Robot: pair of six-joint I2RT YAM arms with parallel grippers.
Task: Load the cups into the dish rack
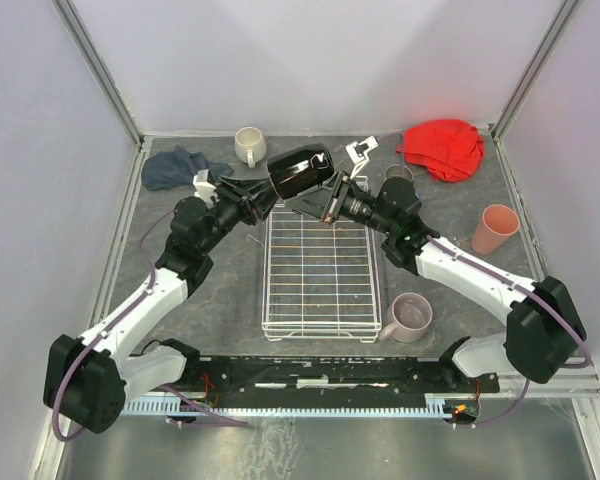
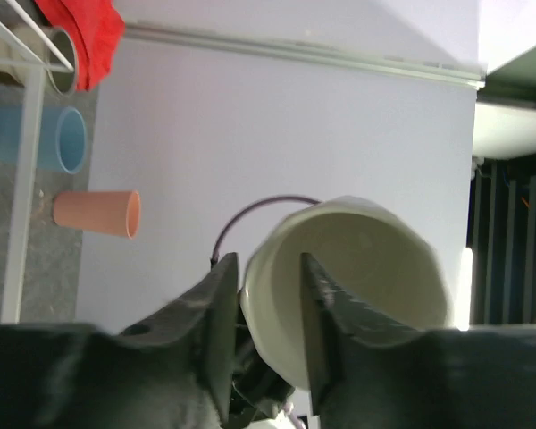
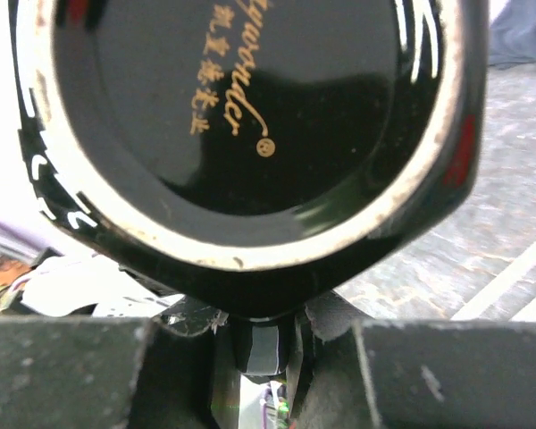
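The left hand (image 2: 266,264) is opening around the rim wall of the black mug (image 1: 302,171), one finger inside the pale bowl and the other on the outside. The right hand's grip on the handle carries the mug on its side with the mouth turned toward the left arm. The right hand (image 1: 329,197) sits at the opposite end, against the glossy base that fills the right wrist view. Something dark, the handle, lies between its fingers, and they are pressed onto it. With a hand at each end, this looks like a handover or a re-grip, likely so the mug can be turned before it goes in. The mug hangs in the air just over the far edge of the dish rack (image 1: 320,270), whose grid carries no cup, so the loading appears to be at its start. Both arms reach forward and inward from the near edge of the surface, and their wrists meet above the rack's far edge in a shallow V. Farther out, the cream mug (image 1: 248,145) stands at the far edge, near the dark blue cloth (image 1: 175,167) toward the far left corner. The red cloth (image 1: 442,148) lies in the far right corner, with the steel tumbler (image 1: 398,174) close by, partly hidden behind the right arm. The salmon tumbler (image 1: 495,228) stands by the right edge, and the mauve mug (image 1: 410,317) is just beside the rack's near right corner. The blue tumbler (image 2: 70,138) shows only in the left wrist view.
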